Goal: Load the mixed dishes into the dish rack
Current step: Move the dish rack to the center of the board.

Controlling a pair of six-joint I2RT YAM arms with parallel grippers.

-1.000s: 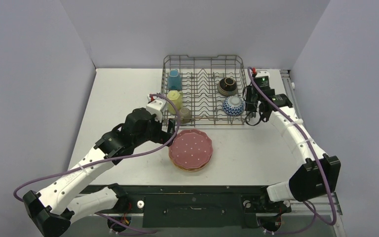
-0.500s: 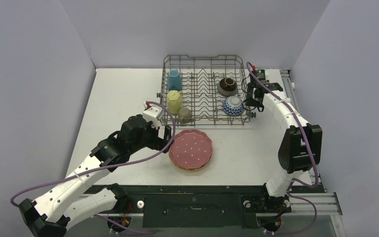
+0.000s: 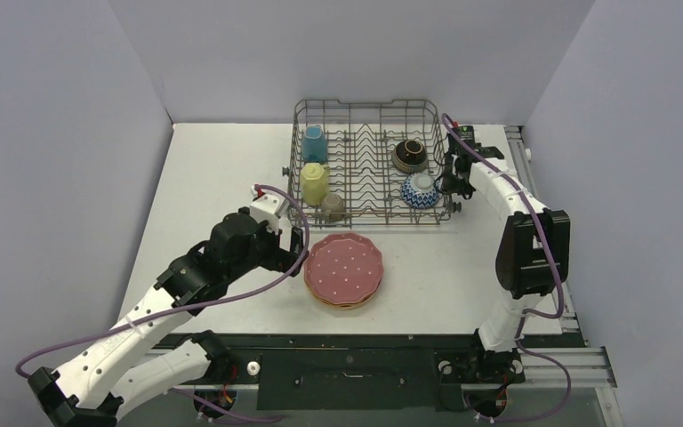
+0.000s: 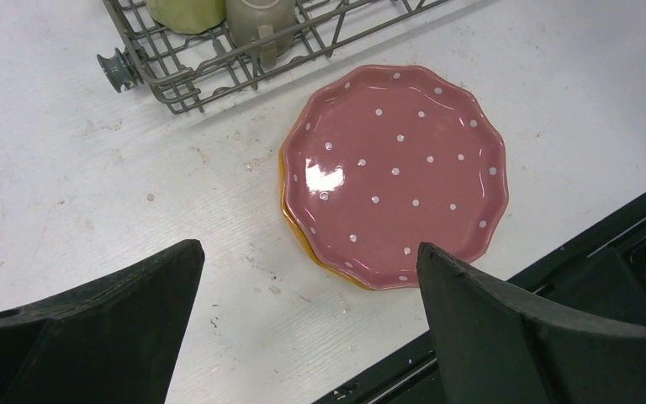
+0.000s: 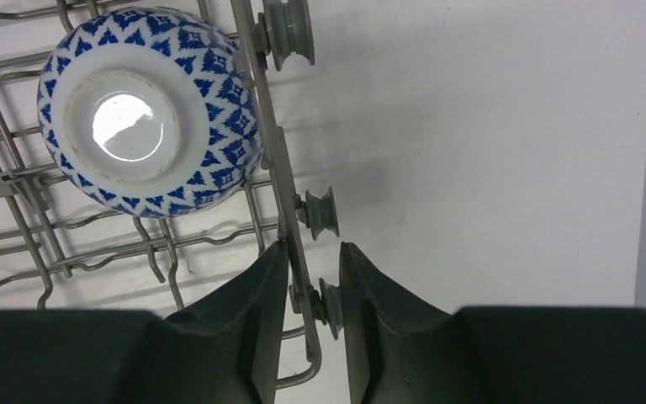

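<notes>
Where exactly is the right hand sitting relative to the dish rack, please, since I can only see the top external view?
Observer: The right wrist view shows the right hand straddling the dish rack at its side rim wire, one finger inside and one outside. I cannot tell whether it is clamped.
Operator: Thank you. Is the left hand holding anything?
Observer: No. In the left wrist view the left hand is wide open and empty, hovering with the pink dotted plate framed between its fingers, untouched.
Operator: What lies directly under that plate?
Observer: An orange plate, its edge peeking out.
</notes>
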